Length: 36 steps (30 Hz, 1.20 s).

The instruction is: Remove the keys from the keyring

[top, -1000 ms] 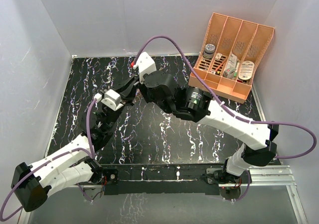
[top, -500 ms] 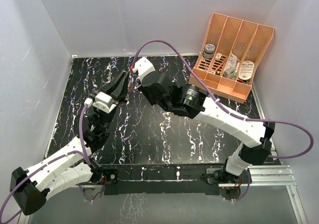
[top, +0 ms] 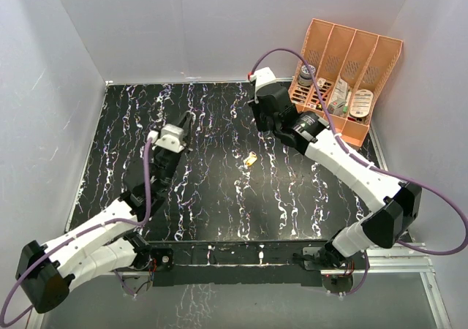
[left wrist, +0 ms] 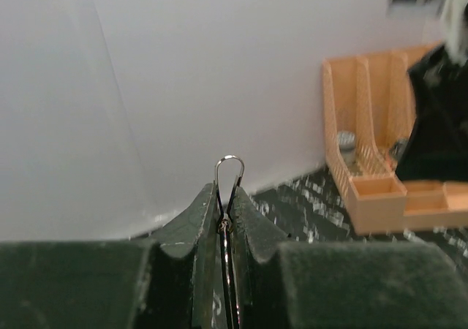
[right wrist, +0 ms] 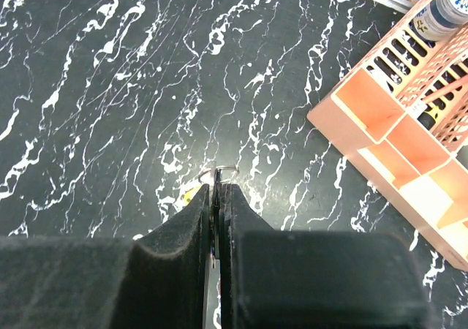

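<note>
My left gripper (top: 188,122) is raised over the left middle of the mat and is shut on the keyring (left wrist: 229,169). The keyring is a thin silvery wire loop sticking out past the fingertips in the left wrist view (left wrist: 227,195). My right gripper (top: 265,121) is at the back right, near the organizer. Its jaws (right wrist: 216,191) are shut. The brass-yellow key (top: 250,159) lies loose on the mat between the arms and also shows in the right wrist view (right wrist: 187,192). A thin wire arc (right wrist: 225,169) shows just past the right fingertips. I cannot tell whether it is held.
An orange slotted organizer (top: 344,128) with a grey-lidded jar (top: 306,72) and small items stands at the back right corner, close to the right arm. White walls enclose the black marbled mat (top: 219,197) on three sides.
The two grippers, which were close together at the mat's back middle, have pulled apart. The right one swung right toward the organizer. The brass key now lies loose on the mat.
</note>
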Each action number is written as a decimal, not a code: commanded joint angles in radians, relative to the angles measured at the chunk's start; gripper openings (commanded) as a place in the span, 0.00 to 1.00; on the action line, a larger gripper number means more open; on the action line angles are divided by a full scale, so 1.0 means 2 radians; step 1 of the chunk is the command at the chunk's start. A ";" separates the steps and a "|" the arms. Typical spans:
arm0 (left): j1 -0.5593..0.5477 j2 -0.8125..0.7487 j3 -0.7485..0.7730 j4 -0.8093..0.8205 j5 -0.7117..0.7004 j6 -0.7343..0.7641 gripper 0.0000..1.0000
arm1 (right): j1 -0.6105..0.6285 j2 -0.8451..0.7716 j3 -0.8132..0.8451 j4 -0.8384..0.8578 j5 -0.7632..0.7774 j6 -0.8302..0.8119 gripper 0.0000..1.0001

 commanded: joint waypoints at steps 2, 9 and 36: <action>0.003 0.051 -0.005 -0.091 -0.066 -0.042 0.00 | -0.037 0.015 -0.021 0.108 -0.085 0.006 0.00; 0.089 0.133 -0.004 -0.134 0.024 -0.176 0.00 | -0.077 0.083 -0.032 0.183 -0.170 0.003 0.00; 0.240 0.410 -0.081 0.134 0.212 -0.398 0.00 | -0.083 0.305 0.021 0.267 -0.275 0.019 0.00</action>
